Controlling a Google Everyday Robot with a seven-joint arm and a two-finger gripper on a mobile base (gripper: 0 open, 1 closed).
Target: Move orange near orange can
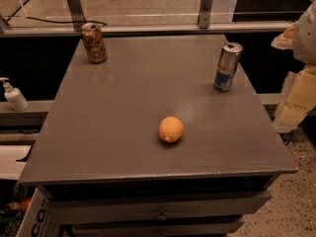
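Looking down on gray cabinet top (123, 98), w/ drawers (158, 204) showing under front edge. Seeing orange (171, 129) resting on bare top, approx. mid-way L-R, somewhat nearer front edge than back, touching nothing but the surface.

Seeing gripper (295, 100) hanging at far R of view, past cabinet's R edge and off the top altogether, partly cut by frame edge. Showing pale yellow padding, w/ white arm part (310, 28) above it. Spread wide, not pressed together.

Re orange vs. gripper: lying well apart, orange sitting to view-L of gripper and a bit lower in frame, w/ R strip of cabinet top and its edge between them. Not touching each other.

Noting orange can (94, 42) standing upright at back-L corner of top, silver lid up. Sitting well apart from orange, diagonally across the surface, and farthest of all items from gripper.

Noting slim silver-and-blue can (227, 66) standing upright toward back-R, near R edge. Sitting closer to gripper than orange is, but still apart from it.

Also showing: white pump bottle (14, 95) standing on lower ledge to L of cabinet, metal rail (148, 29) running along behind back edge, cardboard box (37, 216) w/ dark lettering at bottom-L, speckled floor (296, 201) at bottom-R.
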